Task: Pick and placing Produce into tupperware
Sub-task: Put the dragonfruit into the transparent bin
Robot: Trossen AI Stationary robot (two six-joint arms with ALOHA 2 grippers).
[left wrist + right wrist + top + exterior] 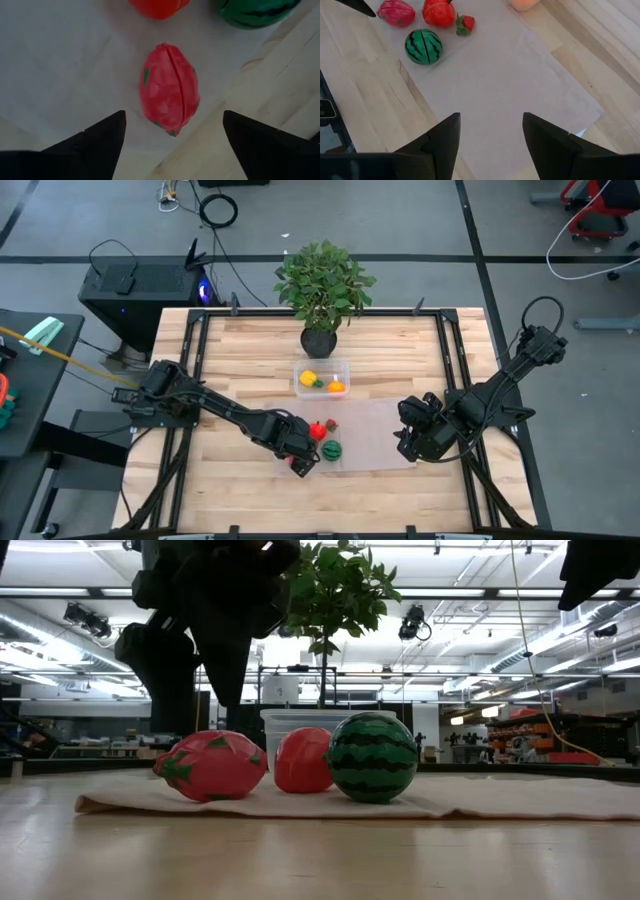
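From the high view, I am seeing the tupperware (321, 377) near the middle of the table (230, 350), just in front of the plant pot (318, 340), already holding a yellow piece (308, 378) and an orange piece (336, 387), with something green between them. I judge the job roughly half done: a red fruit (318, 430), a watermelon (331, 449) and a small strawberry (331, 423) are still lying on the mat (375, 430). The left gripper (301, 459) is hanging just left of them; the right gripper (412, 442) is waiting at the mat's right edge.

In the low view, a pink dragon fruit (211, 766), the red fruit and the striped watermelon are sitting side by side.

In the left wrist view, the fingers (102, 137) are spread wide, framing the dragon fruit, not touching it.

In the right wrist view, the fingers (442, 137) are released over bare mat.
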